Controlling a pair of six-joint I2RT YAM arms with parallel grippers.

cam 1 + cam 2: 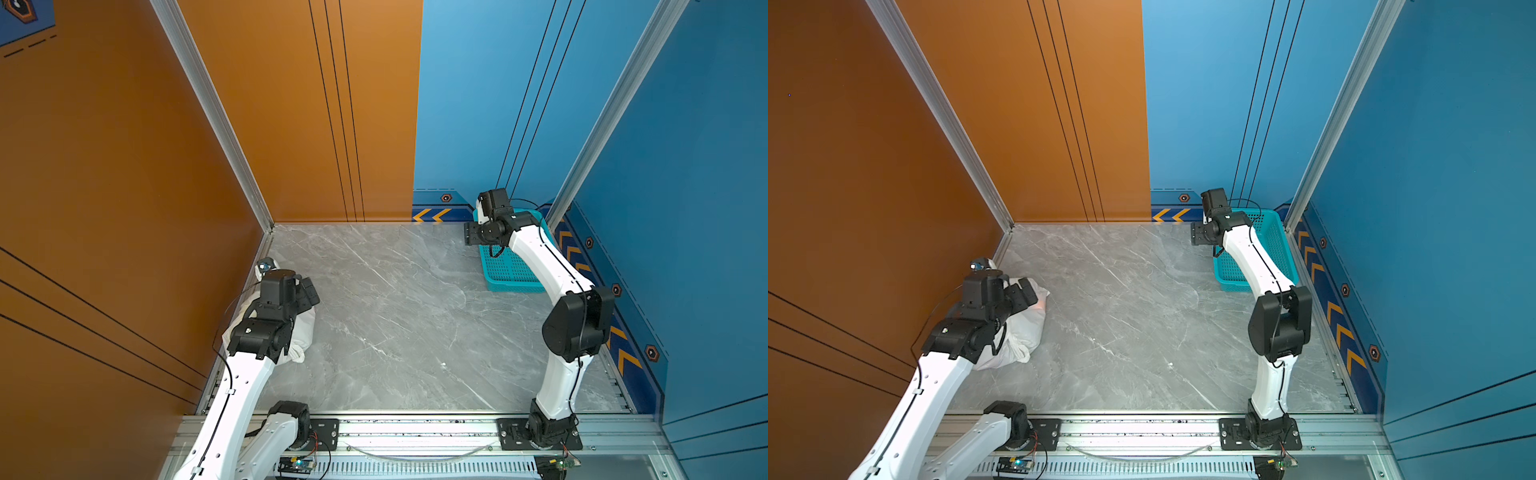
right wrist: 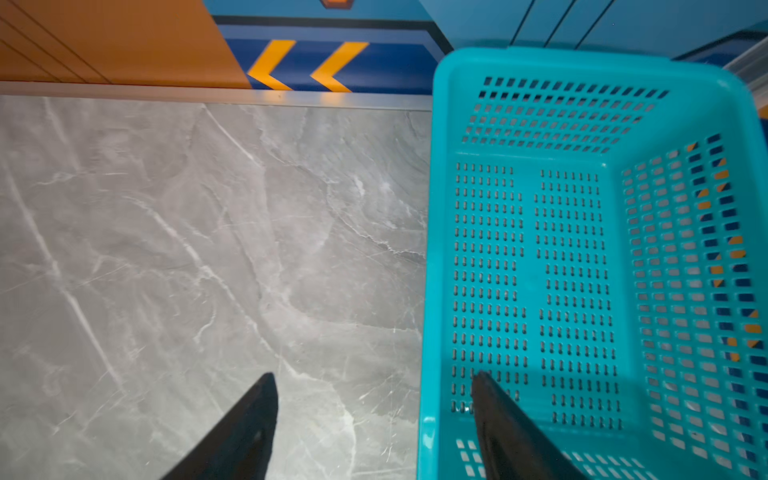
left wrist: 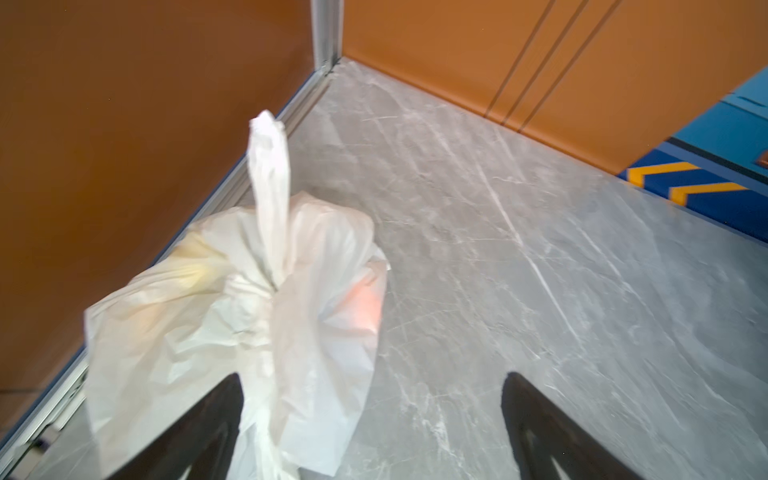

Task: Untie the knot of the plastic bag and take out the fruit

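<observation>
The big grey table (image 1: 395, 311) had two things on it, and they sat far apart. The teal basket (image 1: 1273, 245) sat in the far right corner, and nothing could be seen inside it. The plastic bag (image 1: 1021, 332) lay on the left side, close to the orange wall and partly under the left arm. It looked full and lumpy. The left gripper (image 3: 374, 376) hung just over the bag with its two black fingers spread wide, and it held nothing. The right gripper (image 2: 374, 374) was far from the bag, by the basket's left edge. Its fingers were apart too, one over the basket and one over the table, with nothing between them. The knot (image 3: 270, 199) was tied shut. Its thin white tail stood almost straight up from the top of the bag. It was just ahead of the left gripper and closer to one finger than to the other. So the left arm was much nearer, and it would probably have to slide over a bit and close on the tail from the sides. The fruit (image 3: 365, 303) was inside the bag, showing only as soft orange and yellow patches through the thin plastic.
</observation>
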